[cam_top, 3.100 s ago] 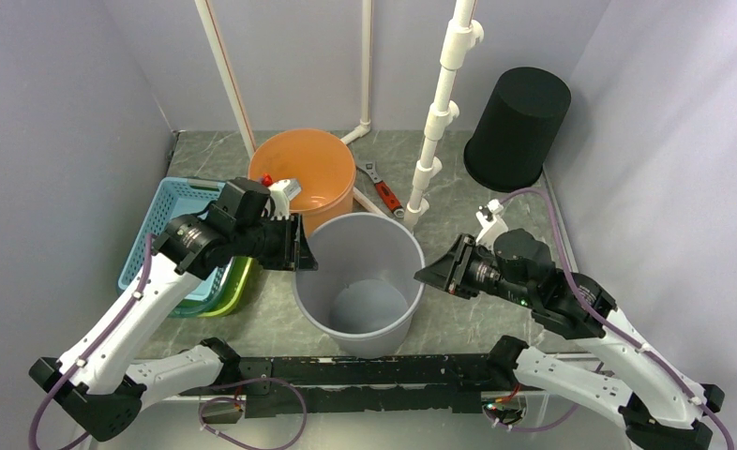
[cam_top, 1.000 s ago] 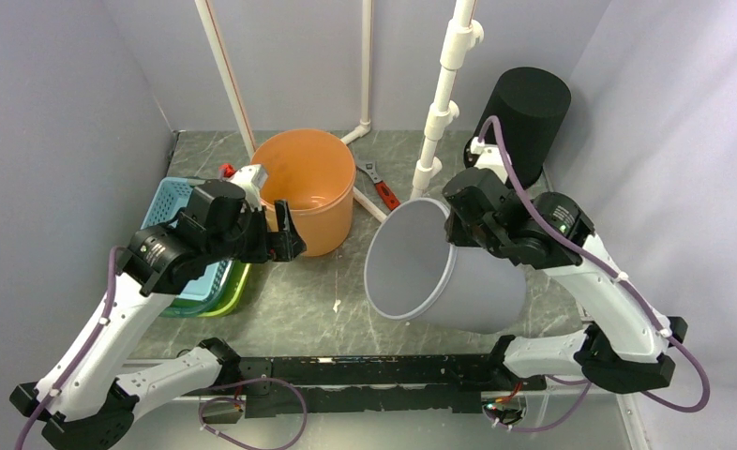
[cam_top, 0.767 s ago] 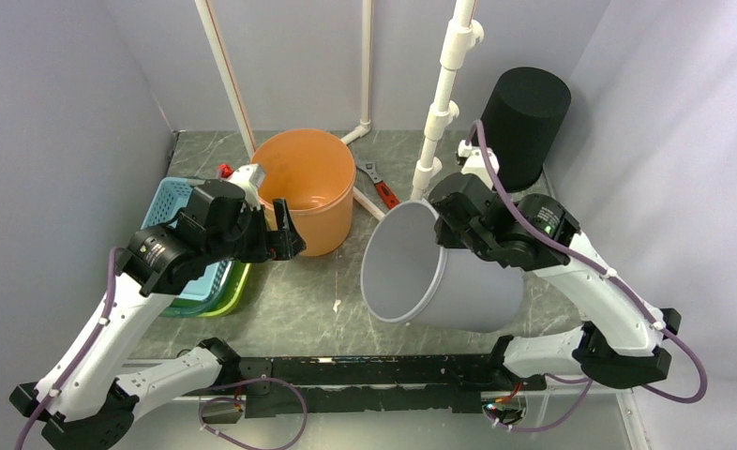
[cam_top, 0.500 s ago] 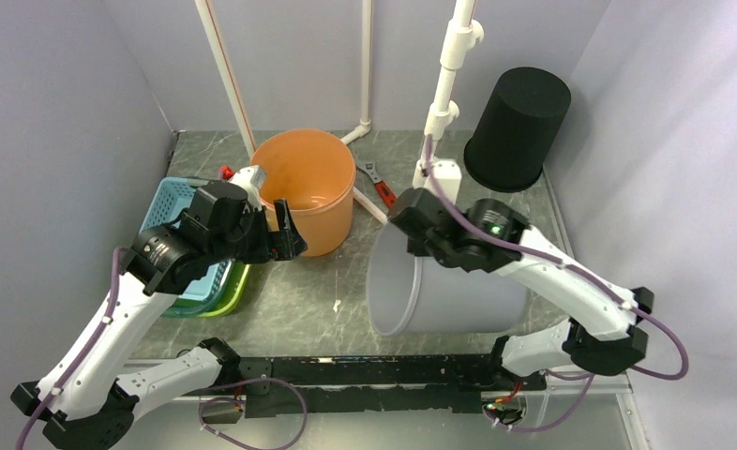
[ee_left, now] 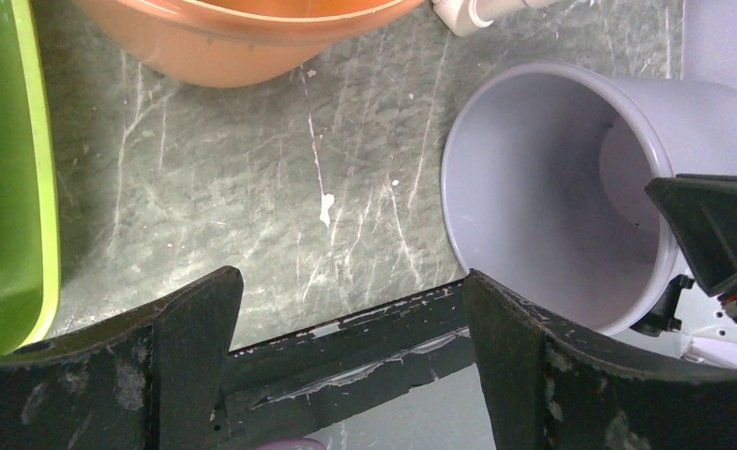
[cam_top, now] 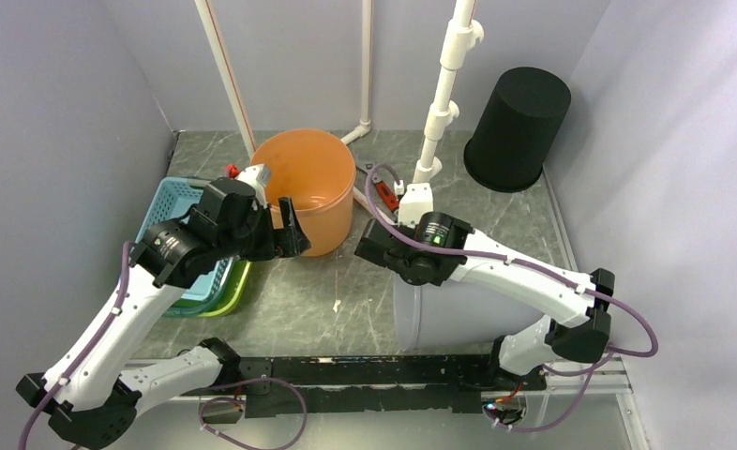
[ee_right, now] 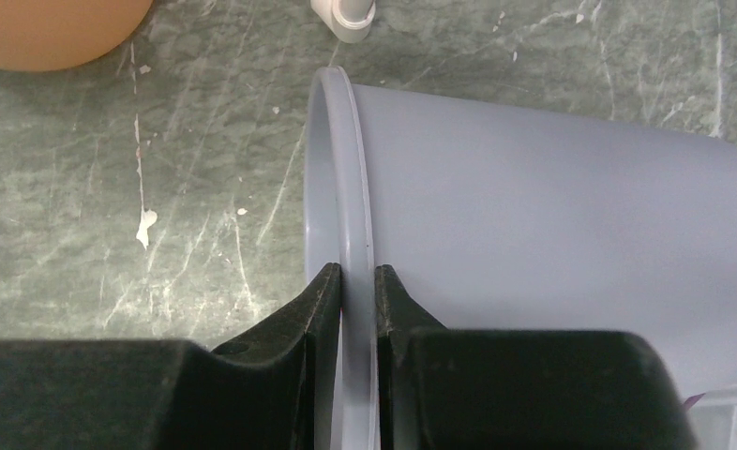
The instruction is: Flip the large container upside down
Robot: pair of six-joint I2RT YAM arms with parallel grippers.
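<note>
Grey container [cam_top: 468,314] on its side, right of centre on table [cam_top: 299,300], mouth facing left. Right gripper [ee_right: 357,281] pinched on its rim, one finger inside, one outside. Left gripper [cam_top: 288,228] well apart, jaws wide, beside orange bucket [cam_top: 313,183]

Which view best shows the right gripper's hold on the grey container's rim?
Right wrist: the right gripper pinches the grey container at its rim, one finger each side. The top view hides the grip under the right arm; the left wrist view shows mainly the open mouth.
</note>
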